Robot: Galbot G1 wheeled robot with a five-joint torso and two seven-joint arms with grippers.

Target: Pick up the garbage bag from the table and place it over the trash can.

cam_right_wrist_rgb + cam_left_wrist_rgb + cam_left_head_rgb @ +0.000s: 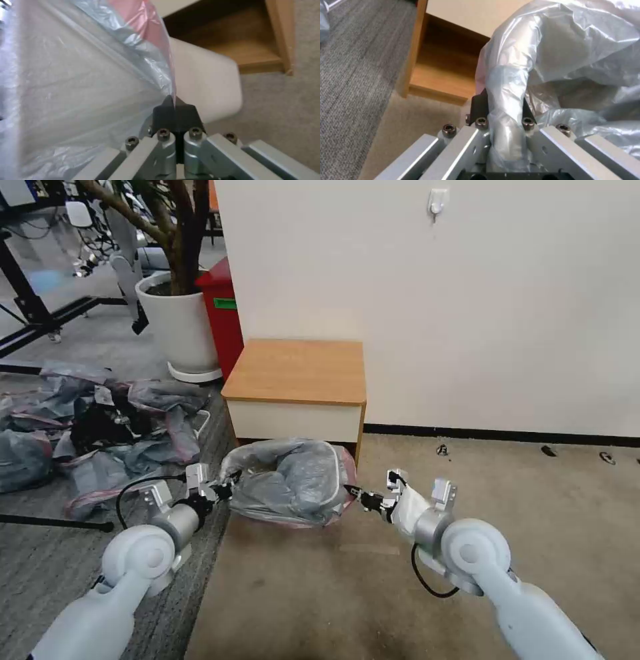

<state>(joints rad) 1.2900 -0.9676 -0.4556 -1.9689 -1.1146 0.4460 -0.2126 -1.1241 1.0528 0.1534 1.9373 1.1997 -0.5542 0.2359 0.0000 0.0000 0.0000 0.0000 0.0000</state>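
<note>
The grey translucent garbage bag (293,480), with a pink band at its mouth, hangs spread between my two grippers just in front of the table (297,370). My left gripper (227,490) is shut on a bunched fold of the bag (553,50) at its left side, seen close in the left wrist view (501,110). My right gripper (353,492) pinches the bag's pink-edged rim (100,75) at the right side, its black fingertips closed together (174,105). The cream trash can (210,85) stands right beside that rim, under the bag, in front of the table's open shelf (253,50).
A heap of similar grey-and-pink bags (100,427) lies on the grey carpet to the left. A white plant pot (180,327) and a red bin (223,307) stand behind the table's left side. The white wall (467,300) runs behind; beige floor opens to the right.
</note>
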